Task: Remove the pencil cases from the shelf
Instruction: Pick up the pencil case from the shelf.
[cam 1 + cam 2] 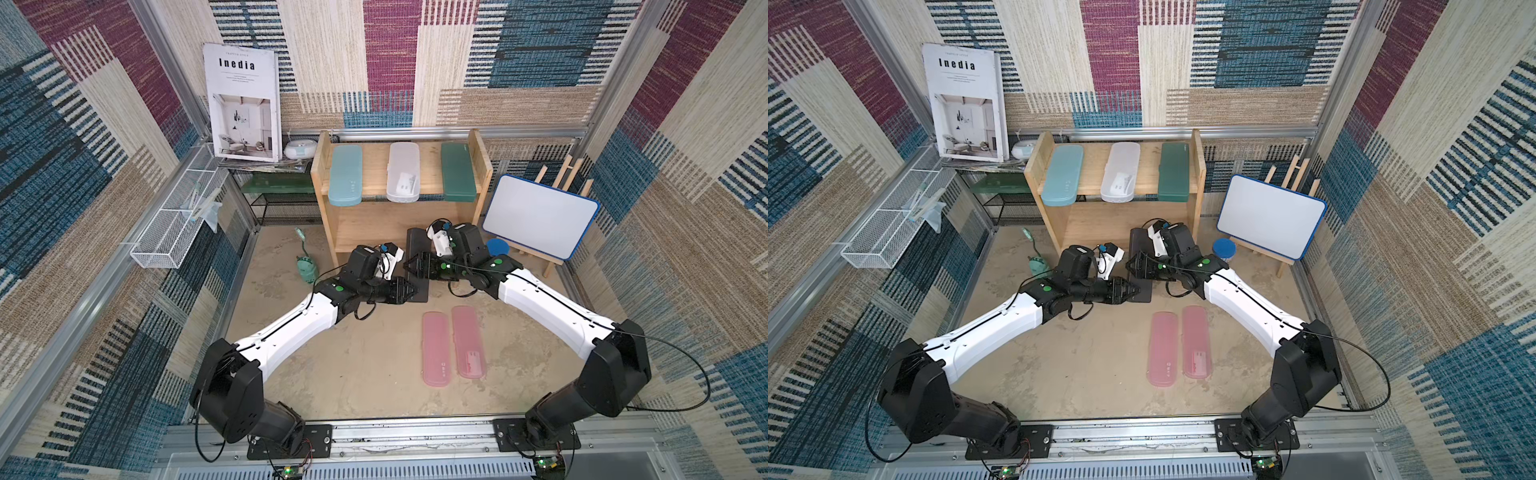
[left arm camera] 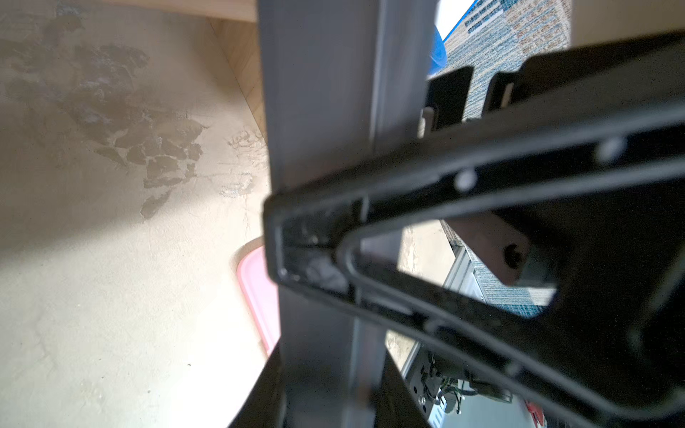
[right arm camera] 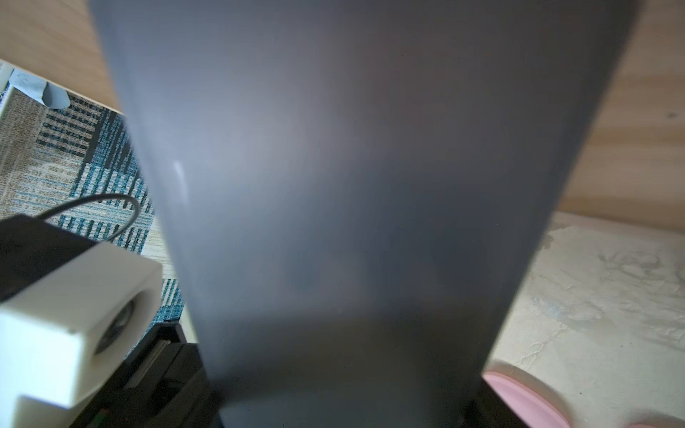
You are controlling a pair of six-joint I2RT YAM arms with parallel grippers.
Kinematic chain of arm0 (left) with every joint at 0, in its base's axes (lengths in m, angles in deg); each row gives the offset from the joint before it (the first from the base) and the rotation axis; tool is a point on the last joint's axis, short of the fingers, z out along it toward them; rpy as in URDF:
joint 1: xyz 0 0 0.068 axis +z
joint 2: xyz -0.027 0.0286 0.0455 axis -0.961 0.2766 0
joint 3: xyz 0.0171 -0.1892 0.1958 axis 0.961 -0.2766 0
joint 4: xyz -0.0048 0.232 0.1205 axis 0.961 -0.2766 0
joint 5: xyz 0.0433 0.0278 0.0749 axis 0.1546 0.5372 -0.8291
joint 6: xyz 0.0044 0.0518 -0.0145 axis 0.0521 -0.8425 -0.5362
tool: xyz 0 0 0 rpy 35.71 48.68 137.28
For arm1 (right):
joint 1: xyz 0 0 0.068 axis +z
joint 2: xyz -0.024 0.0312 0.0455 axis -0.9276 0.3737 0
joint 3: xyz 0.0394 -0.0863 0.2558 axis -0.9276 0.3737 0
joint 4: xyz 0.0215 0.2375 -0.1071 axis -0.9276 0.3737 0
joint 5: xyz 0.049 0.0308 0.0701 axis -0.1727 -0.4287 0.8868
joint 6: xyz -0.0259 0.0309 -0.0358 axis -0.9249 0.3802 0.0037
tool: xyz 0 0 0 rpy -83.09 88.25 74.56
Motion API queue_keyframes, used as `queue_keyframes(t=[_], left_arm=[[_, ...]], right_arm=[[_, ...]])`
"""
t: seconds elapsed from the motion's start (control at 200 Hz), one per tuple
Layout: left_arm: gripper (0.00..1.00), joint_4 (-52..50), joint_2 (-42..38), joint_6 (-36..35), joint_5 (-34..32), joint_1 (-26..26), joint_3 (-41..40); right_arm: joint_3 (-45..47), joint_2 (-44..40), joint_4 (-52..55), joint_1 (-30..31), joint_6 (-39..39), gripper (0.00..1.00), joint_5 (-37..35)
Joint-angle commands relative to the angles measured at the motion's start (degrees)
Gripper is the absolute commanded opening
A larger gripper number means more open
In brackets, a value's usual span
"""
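The left gripper (image 1: pixel 411 292) is clamped on the near end of the black pencil case (image 1: pixel 417 243), just below the centre of both top views. In the left wrist view one of its fingers (image 2: pixel 407 178) lies across the dark, flat case (image 2: pixel 326 92). The right gripper (image 1: pixel 409 266) reaches in from the right of the frame to the same case a little farther up, its tips at the case's edge. Whether its jaws grip the case or only straddle it I cannot tell, because the right wrist view is filled by the blurred grey case (image 3: pixel 352 185) and shows no fingertips. The case runs lengthwise up the frame, and its far end reaches the front of the lower tier of the shelf (image 1: pixel 374 166), the wooden rack in the upper middle. On the shelf's top board three cases lie side by side, overhanging the front edge: the light teal case (image 1: pixel 345 174) at left, the translucent white case (image 1: pixel 403 172) in the middle and the dark green case (image 1: pixel 458 172) at right. The two pink cases (image 1: pixel 436 349) (image 1: pixel 467 340) lie flat, just beside each other, on the sandy table (image 1: pixel 353 374) at lower right of centre, well apart from the shelf. To the right of the shelf stand a blue-lidded tube (image 1: pixel 498 246) and a whiteboard (image 1: pixel 540 216) on a small wooden easel. To its left is a black wire rack (image 1: pixel 286 210). A white wire basket (image 1: pixel 174 220) runs along the left wall, and a book (image 1: pixel 243 104) titled "Inedia" stands at upper left.
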Motion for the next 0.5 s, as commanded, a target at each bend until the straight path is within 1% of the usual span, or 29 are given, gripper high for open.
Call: queue_keyframes(t=[0.0,0.025,0.055,0.105,0.125,0.165,0.205,0.245,0.301,0.341,0.436,0.496], left_arm=[[0.35,1.7,-0.4,-0.3,-1.1,0.1,-0.1],[0.38,1.6,-0.4,-0.3,-1.2,0.1,-0.1],[0.43,1.4,-0.4,-0.2,-1.3,0.1,-0.1],[0.57,0.7,-0.4,-0.9,-1.7,0.1,0.1],[0.61,-0.1,-0.5,-1.4,-2.3,0.1,0.3],[0.68,-2.2,-1.0,-3.1,-4.6,0.1,0.9],[0.73,-5.0,-1.8,-5.1,-8.3,0.2,1.7],[0.76,-7.8,-3.0,-7.0,-13.0,0.2,2.4],[0.79,-11.3,-4.7,-8.7,-22.4,0.5,3.2],[0.79,-13.1,-5.6,-9.3,-27.5,0.9,3.8],[0.80,-14.4,-7.2,-9.2,-34.3,2.3,4.0],[0.80,-13.8,-7.8,-8.0,-36.4,3.0,3.7]], right_arm=[[0.0,-0.5,-1.2,0.1,0.0,0.60,0.5],[0.1,-0.5,-1.1,0.1,0.1,0.57,0.5],[0.0,-0.5,-1.1,0.2,0.1,0.56,0.6],[0.0,-0.5,-0.4,0.1,-0.1,0.56,0.7],[-0.1,-0.6,0.1,0.1,-0.3,0.56,0.7],[-0.2,-0.8,1.5,0.1,-0.7,0.56,0.5],[-0.1,-1.1,3.6,0.1,-1.3,0.56,0.3],[0.0,-1.8,6.2,0.1,-1.9,0.56,0.4],[0.8,-3.4,9.9,0.4,-2.0,0.56,0.8],[2.3,-5.1,11.9,0.7,-1.5,0.56,1.1],[6.9,-9.4,15.0,2.5,2.3,0.56,3.8],[9.2,-11.3,16.3,4.4,5.2,0.56,5.4]])
